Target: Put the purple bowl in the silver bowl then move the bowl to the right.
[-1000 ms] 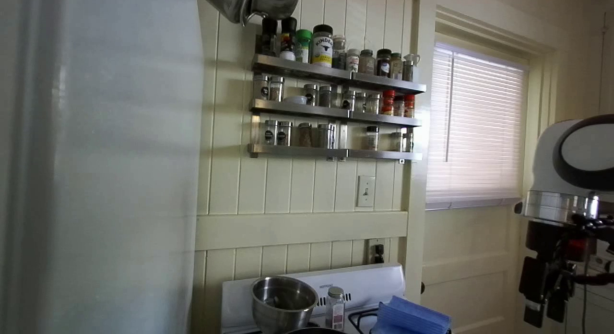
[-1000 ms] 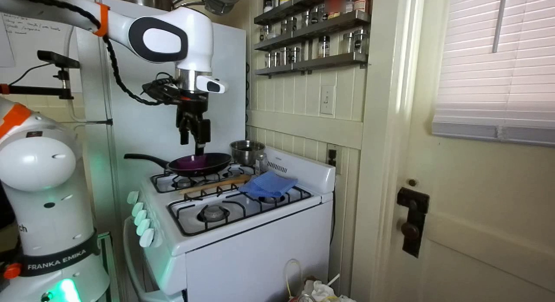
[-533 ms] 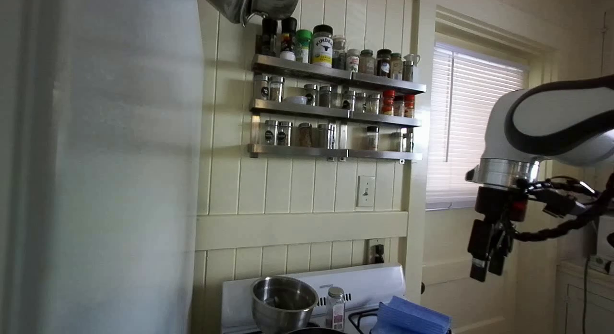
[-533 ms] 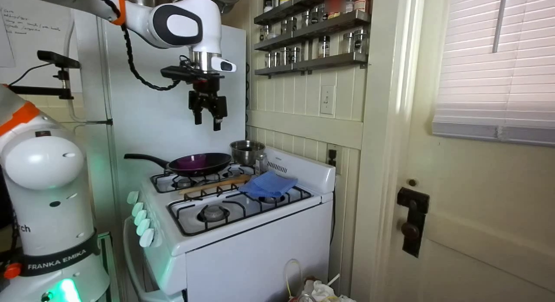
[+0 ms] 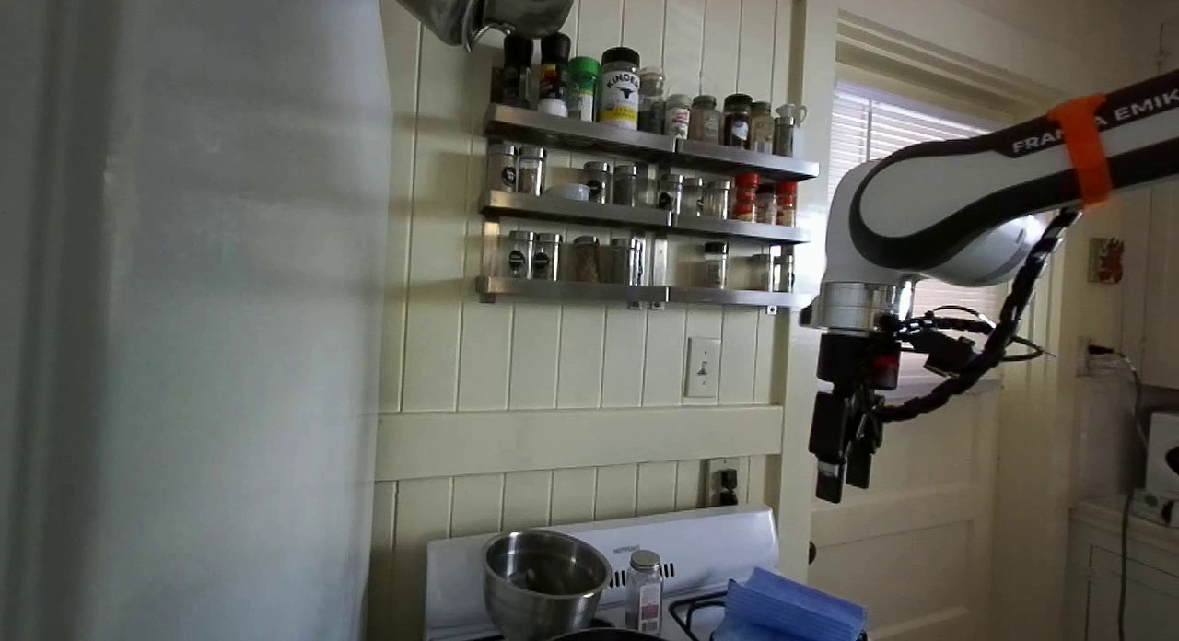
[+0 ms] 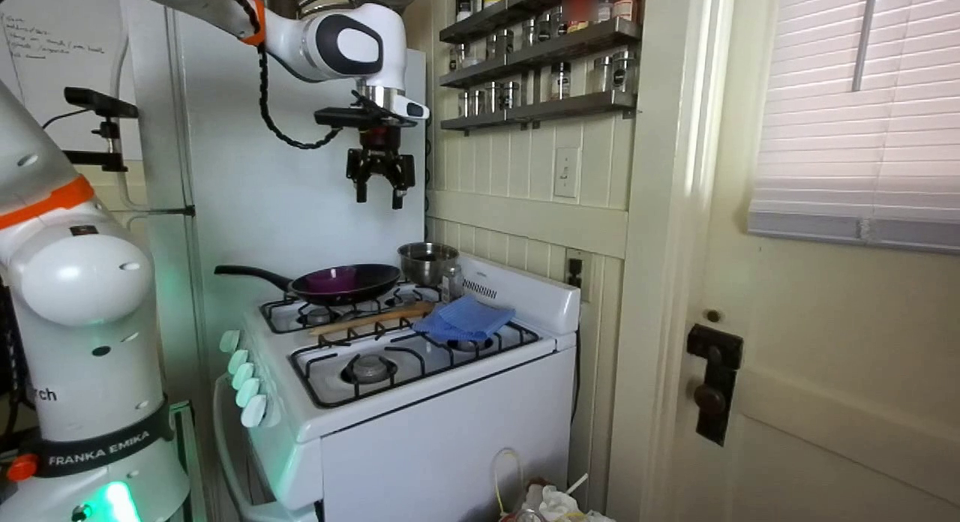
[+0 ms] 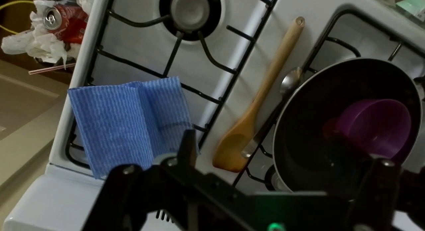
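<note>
Nearest in the wrist view, looking past the Robotiq gripper [image 6: 379, 198] — spread wide, holding nothing, poised well above the gas stove [image 6: 442, 432]. Probably set that wide to straddle a bowl's wall, and that high to clear the rims below.

Beneath, down in the black frying pan [image 7: 307, 138], making out the purple bowl [image 7: 377, 128], off-centre toward the rim. Perhaps put there for a solid floor to rest on; cannot tell whether sitting level or leaning on the sloped side. Judging from that, not yet past the first half of the task.

Just beside the pan, seeing a wooden spoon [image 7: 247, 123] laid along the white strip of stove, likely to stay out of the way. A little farther, finding a creased blue cloth [image 7: 121, 124] spread out, maybe for wiping up.

Farther back, near the backguard [image 6: 521, 293], spotting the silver bowl [image 6: 421, 273], mouth up — presumably to receive the purple one. Just beside a clear lidded jar [image 5: 645, 597], hence calling for care when shifting sideways later.

Farthest and highest, noting steel spice shelves [image 5: 580, 291], likely hung there for easy reach while cooking.
</note>
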`<state>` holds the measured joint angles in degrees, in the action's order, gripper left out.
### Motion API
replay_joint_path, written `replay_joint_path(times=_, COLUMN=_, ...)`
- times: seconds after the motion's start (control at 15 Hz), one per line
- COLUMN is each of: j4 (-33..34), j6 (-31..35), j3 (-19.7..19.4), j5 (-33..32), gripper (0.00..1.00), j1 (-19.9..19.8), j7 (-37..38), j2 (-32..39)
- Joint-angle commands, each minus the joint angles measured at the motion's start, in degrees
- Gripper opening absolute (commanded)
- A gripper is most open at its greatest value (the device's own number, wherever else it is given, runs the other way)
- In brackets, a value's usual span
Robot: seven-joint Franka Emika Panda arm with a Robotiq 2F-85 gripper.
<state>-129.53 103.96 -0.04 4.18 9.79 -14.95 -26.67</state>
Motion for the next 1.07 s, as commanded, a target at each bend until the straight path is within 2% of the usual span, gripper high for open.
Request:
replay_joint_path(times=0.0, j4=0.4, j6=-0.2, j3=0.6, j5=0.3, gripper=1.00, j1=-0.8, j7=-0.3, j2=0.3)
replay_joint_path(times=0.07, j4=0.5, j6=-0.3, j3=0.6, j5=0.3, gripper=1.00, j1=-0.9, j7=-0.3, j2=0.4)
replay_joint_path(times=0.2, j4=2.0, j6=3.6, j3=1.7, j5=0.7, gripper=1.00, j1=-0.4, j7=0.7, j2=3.0)
replay_joint_path(times=0.47, j4=2.4, j6=17.8, j3=5.1, j5=2.0, gripper=1.00, j1=1.1, j7=3.2, j2=6.7)
replay_joint_path(times=0.6, j4=1.8, j6=23.2, j3=6.4, j5=3.8, gripper=1.00, j1=2.8, j7=1.8, j2=8.3)
replay_joint_path(times=0.8, j4=1.8, j6=27.0, j3=7.4, j5=8.7, gripper=1.00, j1=6.0, j7=-1.7, j2=11.2)
replay_joint_path(times=1.0, j4=1.6, j6=29.5, j3=7.5, j5=16.3, gripper=1.00, j1=8.8, j7=-6.0, j2=14.1)
